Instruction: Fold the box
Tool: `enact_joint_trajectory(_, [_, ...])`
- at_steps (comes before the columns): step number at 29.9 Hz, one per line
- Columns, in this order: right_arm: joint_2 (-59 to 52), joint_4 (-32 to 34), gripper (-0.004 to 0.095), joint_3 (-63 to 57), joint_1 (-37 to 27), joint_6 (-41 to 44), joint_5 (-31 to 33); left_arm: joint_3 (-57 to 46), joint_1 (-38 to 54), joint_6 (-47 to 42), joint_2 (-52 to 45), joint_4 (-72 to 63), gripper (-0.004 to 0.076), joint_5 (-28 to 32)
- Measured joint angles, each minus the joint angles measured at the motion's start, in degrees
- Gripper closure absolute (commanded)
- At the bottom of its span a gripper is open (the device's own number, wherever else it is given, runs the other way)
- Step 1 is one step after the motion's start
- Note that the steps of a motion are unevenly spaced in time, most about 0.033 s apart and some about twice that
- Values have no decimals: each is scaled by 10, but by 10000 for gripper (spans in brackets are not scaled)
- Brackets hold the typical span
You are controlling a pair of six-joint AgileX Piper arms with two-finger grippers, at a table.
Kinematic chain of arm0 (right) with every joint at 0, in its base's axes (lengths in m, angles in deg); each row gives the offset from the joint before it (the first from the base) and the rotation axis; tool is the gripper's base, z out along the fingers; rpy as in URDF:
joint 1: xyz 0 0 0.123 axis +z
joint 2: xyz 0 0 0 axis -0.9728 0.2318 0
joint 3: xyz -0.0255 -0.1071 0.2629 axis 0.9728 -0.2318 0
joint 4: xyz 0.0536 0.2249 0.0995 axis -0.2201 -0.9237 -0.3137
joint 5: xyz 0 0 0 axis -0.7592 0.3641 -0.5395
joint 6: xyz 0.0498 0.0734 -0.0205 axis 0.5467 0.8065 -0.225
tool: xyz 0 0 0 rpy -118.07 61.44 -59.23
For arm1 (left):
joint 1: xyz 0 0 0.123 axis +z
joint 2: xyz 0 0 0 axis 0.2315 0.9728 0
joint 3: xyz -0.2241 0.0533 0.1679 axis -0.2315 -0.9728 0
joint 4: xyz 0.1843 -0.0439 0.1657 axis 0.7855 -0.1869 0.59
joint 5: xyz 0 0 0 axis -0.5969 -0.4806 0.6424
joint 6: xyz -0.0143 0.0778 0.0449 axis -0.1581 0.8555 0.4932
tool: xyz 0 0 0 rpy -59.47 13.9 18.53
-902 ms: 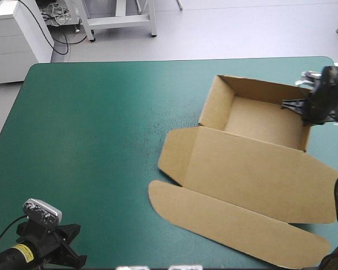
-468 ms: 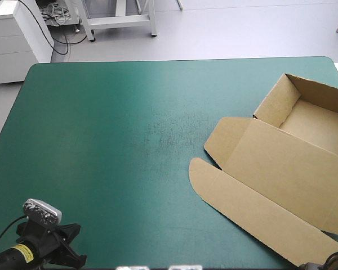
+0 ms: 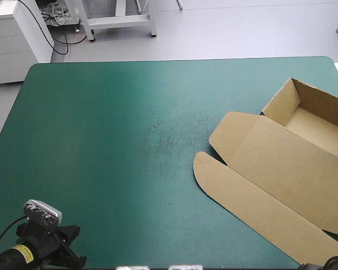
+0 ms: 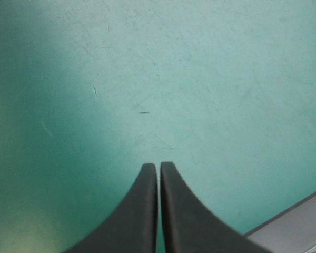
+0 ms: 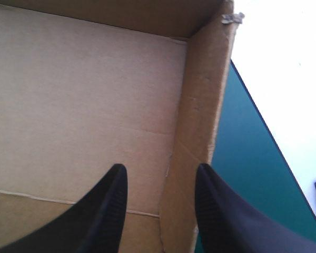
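brown box [image 3: 281, 163] — open tray, lid [image 3: 270, 185] lying flat.

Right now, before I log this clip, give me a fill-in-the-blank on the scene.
The box sits at the table's ___ edge.
Its lid lies ___.
The left end effector is ___ over bare table.
The right end effector is ___, straddling a wall.
Missing: right; flat; shut; open.
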Motion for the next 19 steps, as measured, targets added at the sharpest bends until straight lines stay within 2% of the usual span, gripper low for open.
enact_joint_trajectory(4, [-40,-36,661,0,0,-19,2,0,0,1,0,0,731,0])
enact_joint_trajectory(8, [-89,-74,911,-11,0,-29,2,0,0,1,0,0,731,0])
enact_joint_trajectory(13, [-180,-102,918,-62,20,-52,4,0,0,3,0,0,731,0])
enact_joint_trajectory(19, [-297,-107,920,-147,79,-68,9,0,0,4,0,0,731,0])
